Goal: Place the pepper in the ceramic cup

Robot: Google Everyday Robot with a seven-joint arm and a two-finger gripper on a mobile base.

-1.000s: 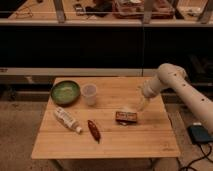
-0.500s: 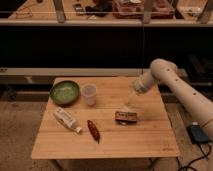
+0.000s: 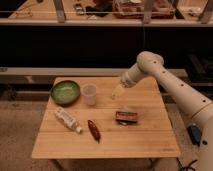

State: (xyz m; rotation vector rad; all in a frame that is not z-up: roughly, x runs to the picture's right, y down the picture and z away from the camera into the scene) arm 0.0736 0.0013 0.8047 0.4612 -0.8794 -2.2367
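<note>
The dark red pepper (image 3: 93, 130) lies on the wooden table (image 3: 145, 142) near the front, left of centre. The pale cup (image 3: 89, 94) stands upright behind it, next to the green bowl. My gripper (image 3: 116, 92) hangs above the table's back middle, to the right of the cup and well apart from the pepper. It holds nothing that I can see.
A round green bowl (image 3: 65, 92) sits at the back left. A white bottle (image 3: 67, 120) lies on its side left of the pepper. A reddish-brown packet (image 3: 126, 116) lies right of centre. Dark shelving stands behind the table.
My arm has swung left, carrying the gripper from over the table's right side toward the back middle, nearer the cup. The objects have not moved.
</note>
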